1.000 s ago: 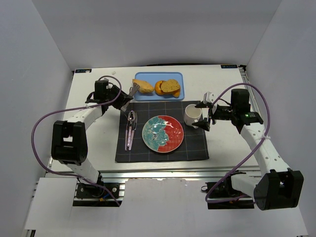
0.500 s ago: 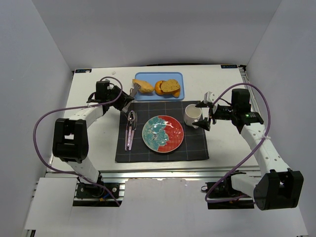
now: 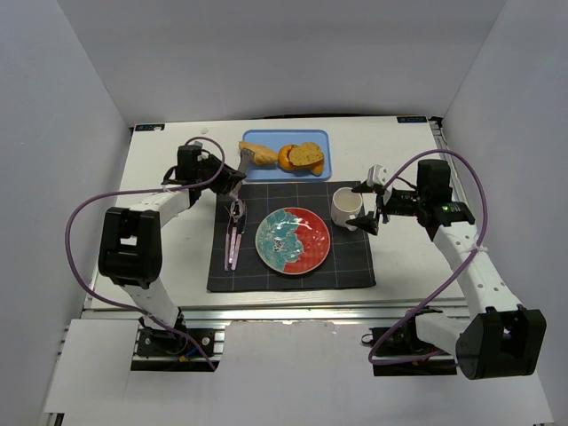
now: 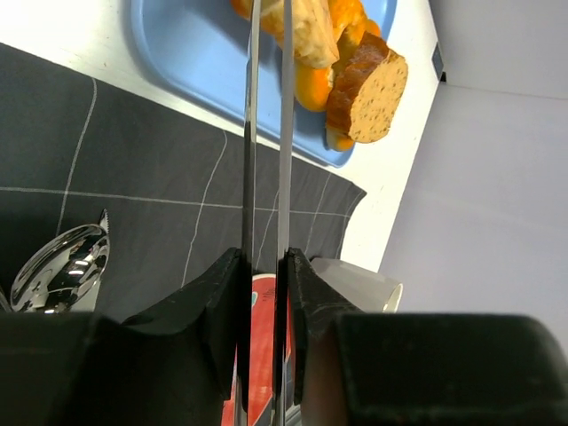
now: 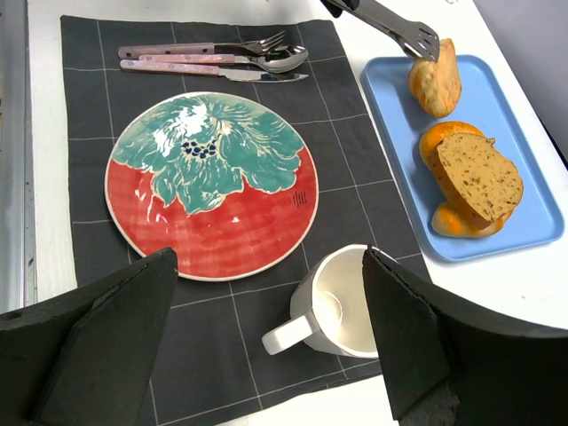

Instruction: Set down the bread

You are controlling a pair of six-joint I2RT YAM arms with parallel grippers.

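Note:
The bread [image 3: 256, 153], a pale golden roll, lies at the left end of the blue tray [image 3: 266, 170]; it also shows in the right wrist view [image 5: 435, 80] and the left wrist view [image 4: 311, 35]. My left gripper [image 3: 229, 176] [image 4: 264, 266] is shut on metal tongs [image 3: 241, 162] [image 4: 266, 133] [image 5: 390, 22]. The tong tips reach the roll's near end, and whether they hold it is hidden. The red and teal plate [image 3: 293, 240] [image 5: 213, 186] sits on the dark mat. My right gripper [image 3: 371, 209] [image 5: 266, 266] is open and empty, over the white mug [image 3: 346, 207] [image 5: 342, 306].
A brown-crusted slice [image 3: 309, 154] [image 5: 475, 177] and orange pieces [image 3: 286, 158] lie at the right of the tray. A fork, spoon and knife [image 3: 234, 232] [image 5: 213, 58] lie on the mat's left side. The mat [image 3: 293, 275] covers the table's middle.
My left gripper has carried the tongs slightly right, and their tips now reach the roll on the tray. The right arm has not moved.

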